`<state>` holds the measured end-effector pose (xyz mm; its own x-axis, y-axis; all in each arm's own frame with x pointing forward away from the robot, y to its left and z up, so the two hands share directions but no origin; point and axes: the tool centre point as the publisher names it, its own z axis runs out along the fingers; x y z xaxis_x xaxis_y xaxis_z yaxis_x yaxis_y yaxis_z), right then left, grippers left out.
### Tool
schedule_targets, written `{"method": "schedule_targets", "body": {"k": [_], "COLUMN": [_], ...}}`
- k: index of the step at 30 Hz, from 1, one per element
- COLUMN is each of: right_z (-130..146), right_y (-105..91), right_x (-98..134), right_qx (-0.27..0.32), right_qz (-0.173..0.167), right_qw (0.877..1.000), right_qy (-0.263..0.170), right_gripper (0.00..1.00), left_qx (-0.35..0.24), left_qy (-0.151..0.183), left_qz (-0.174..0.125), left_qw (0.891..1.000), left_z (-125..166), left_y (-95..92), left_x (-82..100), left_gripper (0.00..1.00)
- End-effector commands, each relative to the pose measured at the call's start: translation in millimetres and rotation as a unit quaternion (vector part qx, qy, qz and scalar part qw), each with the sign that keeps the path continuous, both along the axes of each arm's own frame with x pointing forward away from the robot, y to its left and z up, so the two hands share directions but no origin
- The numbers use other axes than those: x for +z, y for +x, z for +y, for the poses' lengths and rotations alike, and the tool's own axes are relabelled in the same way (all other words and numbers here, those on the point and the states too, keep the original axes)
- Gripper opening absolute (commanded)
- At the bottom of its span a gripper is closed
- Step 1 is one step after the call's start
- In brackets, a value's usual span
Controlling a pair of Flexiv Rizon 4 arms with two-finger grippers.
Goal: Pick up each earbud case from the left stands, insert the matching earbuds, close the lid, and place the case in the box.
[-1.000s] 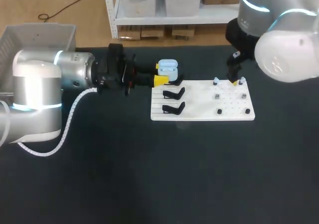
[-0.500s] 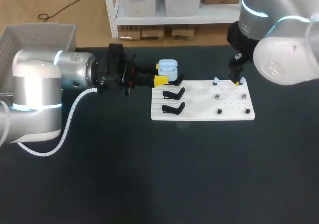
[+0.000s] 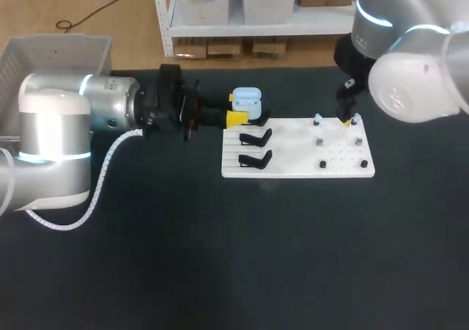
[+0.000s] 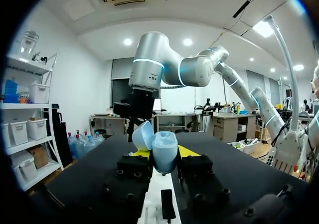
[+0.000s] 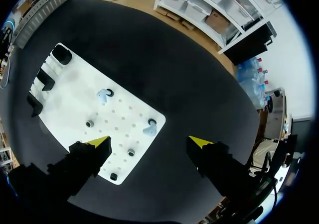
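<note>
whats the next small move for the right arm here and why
Probably lower the right gripper straight onto the blue earbud below it. Its fingers are open and just above the white board, that earbud lines up between them, and the left gripper already holds the earbud case open.

Pale blue earbud case point(image 3: 246, 101), white board point(image 3: 300, 158), black stands point(image 3: 256, 136), black tabletop point(image 3: 220, 257)

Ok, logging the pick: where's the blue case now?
Head view: the blue earbud case, lid open, is held in the left gripper just off the white board's far-left corner.
</note>
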<state>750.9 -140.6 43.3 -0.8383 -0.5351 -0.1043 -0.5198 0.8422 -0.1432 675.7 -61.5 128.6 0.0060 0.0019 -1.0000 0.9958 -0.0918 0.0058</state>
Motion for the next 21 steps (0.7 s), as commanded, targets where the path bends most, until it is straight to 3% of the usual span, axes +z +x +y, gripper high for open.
{"method": "schedule_targets", "body": {"k": [1, 18, 21], "right_z": [0, -9, -7], "right_y": [1.9, 9.9, 10.4], "right_x": [-2, -23, -24], "right_qx": [-0.001, -0.019, -0.016], "right_qz": [-0.002, -0.008, -0.009], "right_qw": [1.000, 1.000, 1.000], "right_qy": [-0.002, 0.003, 0.003], "right_gripper": [1.00, 1.00, 0.95], "left_qx": [0.000, 0.000, 0.000], "left_qy": [-0.002, -0.002, -0.002], "left_qz": [-0.001, -0.001, -0.001], "left_qw": [1.000, 1.000, 1.000], "left_z": [0, 0, 0], "left_y": [0.0, 0.0, 0.0], "left_x": [-1.1, -1.1, -1.1], "left_gripper": [0.00, 0.00, 0.00]}}
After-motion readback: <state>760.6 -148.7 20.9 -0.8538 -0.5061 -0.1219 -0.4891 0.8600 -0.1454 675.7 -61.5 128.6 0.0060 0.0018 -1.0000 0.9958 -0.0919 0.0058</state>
